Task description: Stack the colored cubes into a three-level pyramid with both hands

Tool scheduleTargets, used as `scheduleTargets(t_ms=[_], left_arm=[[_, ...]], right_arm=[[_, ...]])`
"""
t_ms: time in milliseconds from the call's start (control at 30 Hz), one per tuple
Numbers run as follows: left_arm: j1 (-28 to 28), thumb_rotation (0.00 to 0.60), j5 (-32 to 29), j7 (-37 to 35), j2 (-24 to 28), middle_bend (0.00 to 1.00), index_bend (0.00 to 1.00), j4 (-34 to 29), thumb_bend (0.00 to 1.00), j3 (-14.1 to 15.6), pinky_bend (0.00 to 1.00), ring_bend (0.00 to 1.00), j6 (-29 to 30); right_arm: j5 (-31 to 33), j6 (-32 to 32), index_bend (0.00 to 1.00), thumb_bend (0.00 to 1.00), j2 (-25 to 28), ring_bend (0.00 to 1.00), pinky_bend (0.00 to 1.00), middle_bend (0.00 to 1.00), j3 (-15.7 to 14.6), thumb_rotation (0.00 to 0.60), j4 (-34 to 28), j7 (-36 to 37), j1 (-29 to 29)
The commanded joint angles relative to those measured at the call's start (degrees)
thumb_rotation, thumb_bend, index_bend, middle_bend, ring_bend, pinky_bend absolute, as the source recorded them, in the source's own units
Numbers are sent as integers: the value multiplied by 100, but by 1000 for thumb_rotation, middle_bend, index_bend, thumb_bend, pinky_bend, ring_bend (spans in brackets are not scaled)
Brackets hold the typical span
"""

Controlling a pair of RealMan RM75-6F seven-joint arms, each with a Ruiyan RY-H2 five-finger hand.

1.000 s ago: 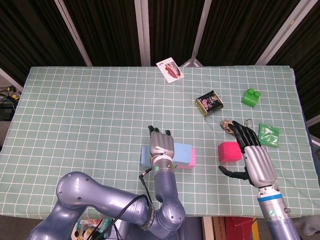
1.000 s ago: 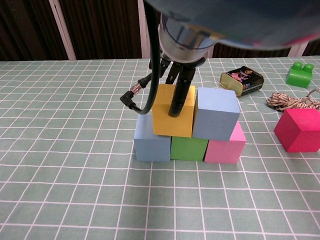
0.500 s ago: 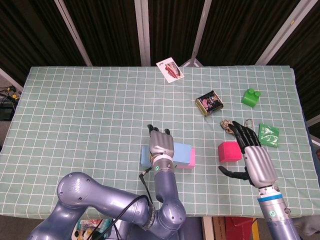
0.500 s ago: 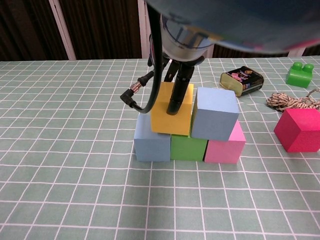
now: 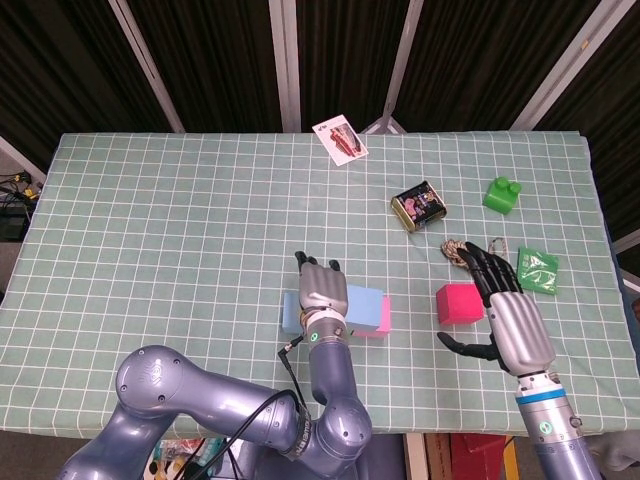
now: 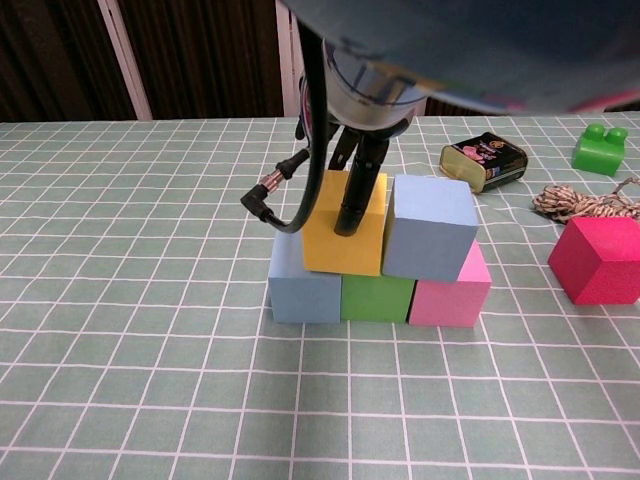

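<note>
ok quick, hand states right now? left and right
Left hand: fingers on the yellow cube in the pyramid's second level, gripping it.
Right hand: open, fingers spread, holding nothing, beside the magenta cube.

In head view we can't see the yellow cube (image 6: 344,235) or green cube (image 6: 378,296); left hand (image 5: 322,290) covers them. Chest view: its fingers (image 6: 356,200) hide pt of yellow top, red cube (image 6: 602,262) cut off at rt edge.

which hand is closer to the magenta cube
Right. The right hand sits just beside the magenta cube, fingers open and not gripping it. The left hand is over the block stack.
</note>
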Motion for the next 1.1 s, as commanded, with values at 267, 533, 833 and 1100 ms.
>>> scheduleTargets(t_ms=[267, 533, 833, 1100], left_arm=[[-1, 600, 106, 54, -5, 616, 0, -8, 373, -5, 73, 118, 22], [26, 600, 174, 63, -59, 609, 0, 22, 346, 6, 73, 119, 5], [46, 600, 175, 96, -83, 550, 0, 5, 210, -61, 73, 118, -8], [73, 600, 248, 104, -76, 522, 0, -18, 205, -30, 73, 118, 31]], right_arm=[[-25, -12, 0, 167, -1, 0, 0, 0, -16, 600, -10, -5, -2], [-34, -12, 0, 167, 10, 0, 0, 0, -23, 600, -19, 11, -11], [-30, -11, 0, 168, 6, 0, 0, 0, -17, 600, -11, 12, -9], [-41, -3, 0, 168, 13, 0, 0, 0, -20, 600, -26, 8, -16]])
